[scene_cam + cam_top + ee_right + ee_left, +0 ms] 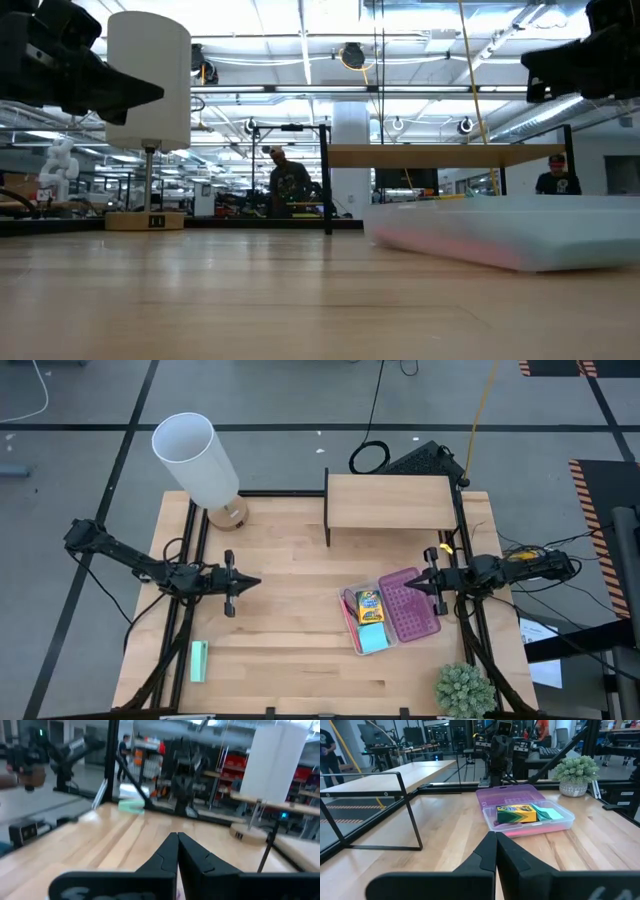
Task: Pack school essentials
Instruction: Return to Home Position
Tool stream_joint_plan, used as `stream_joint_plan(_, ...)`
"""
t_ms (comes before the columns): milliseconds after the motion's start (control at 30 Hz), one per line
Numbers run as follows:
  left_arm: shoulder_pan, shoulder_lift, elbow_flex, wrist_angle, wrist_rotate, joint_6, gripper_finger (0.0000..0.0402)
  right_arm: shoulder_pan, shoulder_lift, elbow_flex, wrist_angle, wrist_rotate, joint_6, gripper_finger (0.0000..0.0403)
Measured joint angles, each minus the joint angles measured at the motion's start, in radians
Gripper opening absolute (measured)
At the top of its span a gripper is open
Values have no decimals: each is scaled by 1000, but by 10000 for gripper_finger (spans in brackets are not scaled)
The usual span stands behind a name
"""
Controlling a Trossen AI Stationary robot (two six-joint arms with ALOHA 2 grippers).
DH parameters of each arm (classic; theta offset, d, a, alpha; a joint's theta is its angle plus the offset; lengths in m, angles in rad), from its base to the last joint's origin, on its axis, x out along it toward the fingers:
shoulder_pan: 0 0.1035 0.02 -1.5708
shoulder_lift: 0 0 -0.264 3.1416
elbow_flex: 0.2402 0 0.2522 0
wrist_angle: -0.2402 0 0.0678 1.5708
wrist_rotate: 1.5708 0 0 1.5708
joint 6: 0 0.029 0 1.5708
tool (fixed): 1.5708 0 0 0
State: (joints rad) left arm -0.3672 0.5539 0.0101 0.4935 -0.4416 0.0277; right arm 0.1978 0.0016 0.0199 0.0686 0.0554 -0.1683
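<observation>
A clear plastic case (372,622) lies open right of the table's middle, its pink lid (408,605) flat on the wood beside it. In the case lie the yellow crayon box (369,605), a light-blue note pad (373,639) and a pink pen (350,622) along the left wall. The left wrist view also shows the crayon box (516,814) and the pad (552,814). My left gripper (250,584) is shut over the table's left half, pointing at the case. My right gripper (420,582) is shut, raised over the lid's far right edge. Both hang clear of the table in the low view.
A lamp with a white shade (195,455) stands at the far left. A wooden shelf on a black frame (390,502) spans the far middle. A green block (199,660) lies near the left front edge and a potted plant (465,690) at the front right. People stand in the room beyond.
</observation>
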Motion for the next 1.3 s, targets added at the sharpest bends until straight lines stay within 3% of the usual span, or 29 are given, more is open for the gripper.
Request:
stream_joint_plan(867, 0, 0, 1, 33, -22, 41, 3, -130, 1, -5, -21, -35, -20, 0)
stream_joint_plan(1300, -1, 0, 1, 30, -2, 41, 3, -132, 25, -5, -43, -38, -26, 0)
